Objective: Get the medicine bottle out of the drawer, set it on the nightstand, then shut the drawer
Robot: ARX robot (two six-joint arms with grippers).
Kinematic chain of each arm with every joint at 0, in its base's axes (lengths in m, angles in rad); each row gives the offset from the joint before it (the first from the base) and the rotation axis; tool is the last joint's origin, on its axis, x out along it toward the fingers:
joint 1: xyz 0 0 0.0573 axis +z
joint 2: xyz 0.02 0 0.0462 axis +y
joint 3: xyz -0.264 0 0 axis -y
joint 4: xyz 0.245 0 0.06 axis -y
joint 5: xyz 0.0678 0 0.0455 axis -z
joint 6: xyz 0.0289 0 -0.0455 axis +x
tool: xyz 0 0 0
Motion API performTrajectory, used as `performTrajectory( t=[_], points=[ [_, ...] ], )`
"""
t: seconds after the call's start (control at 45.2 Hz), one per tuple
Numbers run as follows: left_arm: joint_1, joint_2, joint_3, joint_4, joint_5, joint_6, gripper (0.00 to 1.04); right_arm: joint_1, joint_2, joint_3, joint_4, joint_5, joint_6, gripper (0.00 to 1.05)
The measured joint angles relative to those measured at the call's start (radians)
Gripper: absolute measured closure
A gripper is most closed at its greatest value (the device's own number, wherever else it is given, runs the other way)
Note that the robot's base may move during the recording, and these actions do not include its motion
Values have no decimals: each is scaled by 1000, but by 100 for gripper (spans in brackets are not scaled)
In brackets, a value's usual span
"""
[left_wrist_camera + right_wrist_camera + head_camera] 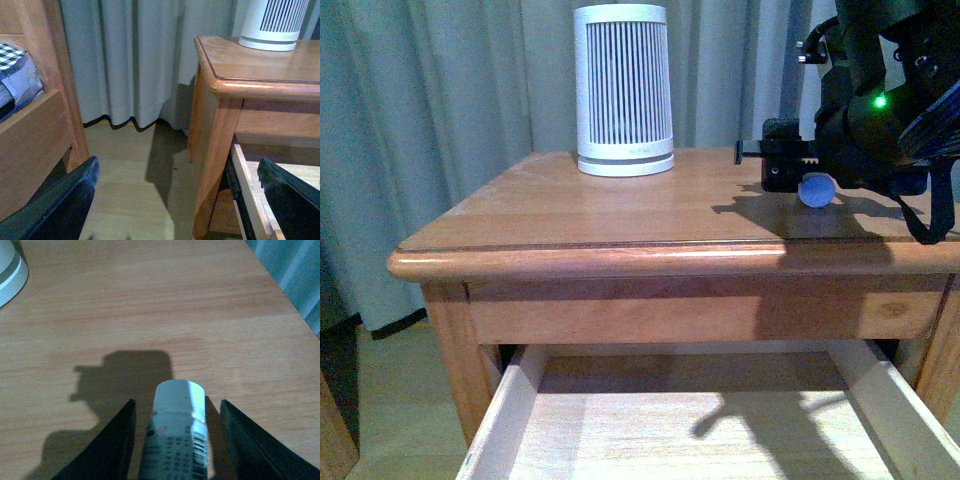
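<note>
The medicine bottle [176,440], white with small print and a white cap, lies on the nightstand top [620,215] between the fingers of my right gripper [176,402]. The jaws are open, with a gap on each side of the bottle. In the front view the right gripper [800,172] hangs over the top's right part, and the bottle [817,190] shows as a small pale round end under it. The drawer [505,410] stands pulled out, pale wood inside. My left gripper [177,165] is open and empty, held back in front of the nightstand.
A tall white ribbed cylinder [622,90] stands at the back of the top. Grey curtains [440,80] hang behind. In the left wrist view a wooden bed frame [35,140] with checked fabric [17,70] stands across a strip of floor [135,190].
</note>
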Motion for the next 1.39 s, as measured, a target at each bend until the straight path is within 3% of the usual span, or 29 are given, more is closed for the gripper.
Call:
performTrajectory(
  t=[0.288, 0.509, 0.73, 0.863, 0.974, 1.151, 1.394],
  points=[
    [0, 0, 0, 0, 0, 0, 7, 1, -69, -31, 55, 43, -17, 6],
    [0, 0, 0, 0, 0, 0, 7, 10, -427, -288, 169, 121, -43, 7],
    [0, 0, 0, 0, 0, 0, 7, 43, -822, -644, 73, 165, -14, 7],
    [0, 0, 0, 0, 0, 0, 7, 135, -1065, -775, -70, 218, 26, 7],
    [0, 0, 0, 0, 0, 0, 7, 274, -1254, -850, -295, 317, 131, 7],
    [0, 0, 0, 0, 0, 0, 7, 449, -1342, -886, -543, 415, 290, 7],
    [0, 0, 0, 0, 0, 0, 7, 542, -1270, -936, -649, 306, 515, 7]
  ],
)
